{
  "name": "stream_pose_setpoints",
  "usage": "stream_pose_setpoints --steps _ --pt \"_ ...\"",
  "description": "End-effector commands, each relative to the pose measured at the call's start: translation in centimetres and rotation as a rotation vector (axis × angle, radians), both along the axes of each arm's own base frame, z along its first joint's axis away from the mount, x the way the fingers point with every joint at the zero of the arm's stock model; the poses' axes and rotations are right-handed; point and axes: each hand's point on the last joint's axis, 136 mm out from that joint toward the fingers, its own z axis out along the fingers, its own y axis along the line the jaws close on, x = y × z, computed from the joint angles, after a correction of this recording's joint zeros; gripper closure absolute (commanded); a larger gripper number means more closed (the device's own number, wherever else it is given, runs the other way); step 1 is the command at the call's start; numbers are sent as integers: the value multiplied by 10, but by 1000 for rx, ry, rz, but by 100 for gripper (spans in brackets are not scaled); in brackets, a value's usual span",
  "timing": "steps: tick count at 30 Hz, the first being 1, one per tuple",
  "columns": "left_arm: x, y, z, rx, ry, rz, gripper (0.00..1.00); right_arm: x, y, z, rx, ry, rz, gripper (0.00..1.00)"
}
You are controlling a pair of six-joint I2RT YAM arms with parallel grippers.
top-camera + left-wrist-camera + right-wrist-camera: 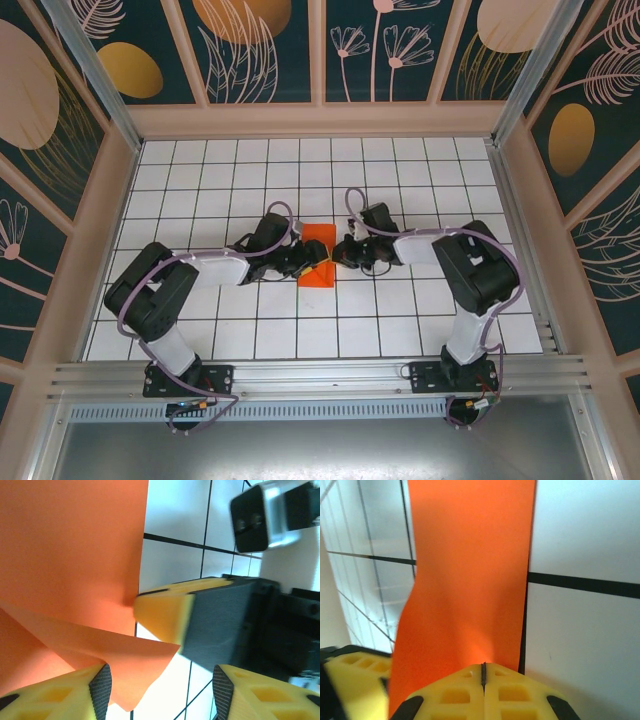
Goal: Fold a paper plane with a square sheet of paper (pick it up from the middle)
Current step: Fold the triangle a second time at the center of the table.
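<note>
The square sheet of paper [320, 243] lies mid-table, bright orange-red and partly folded. In the left wrist view the sheet [70, 545] spreads flat at upper left, and a creased flap [125, 665] lifts from it and ends in a loose corner. My left gripper [157, 682] is open, its left pad [100, 690] beside that flap and bare tile between the pads. My right gripper [483, 672] is shut, and its tip rests on the sheet [470, 570] near its right edge. From the left wrist that same right gripper [162, 612] touches the sheet's edge where the flap begins.
White gridded tiles [400, 170] cover the table around the sheet. Both arms [215, 265] [440, 250] reach inward and their grippers [313, 266] [342, 252] sit close together at the sheet. Beige frame walls [320, 120] enclose the table.
</note>
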Motion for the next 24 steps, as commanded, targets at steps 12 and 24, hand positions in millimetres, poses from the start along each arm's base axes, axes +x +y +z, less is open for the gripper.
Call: stream_pose_setpoints --steps 12,24 --pt "6 -6 -8 21 -23 -31 45 4 -29 44 152 -76 -29 62" --pt "4 0 -14 54 -11 -23 65 -8 2 40 179 -59 64 65"
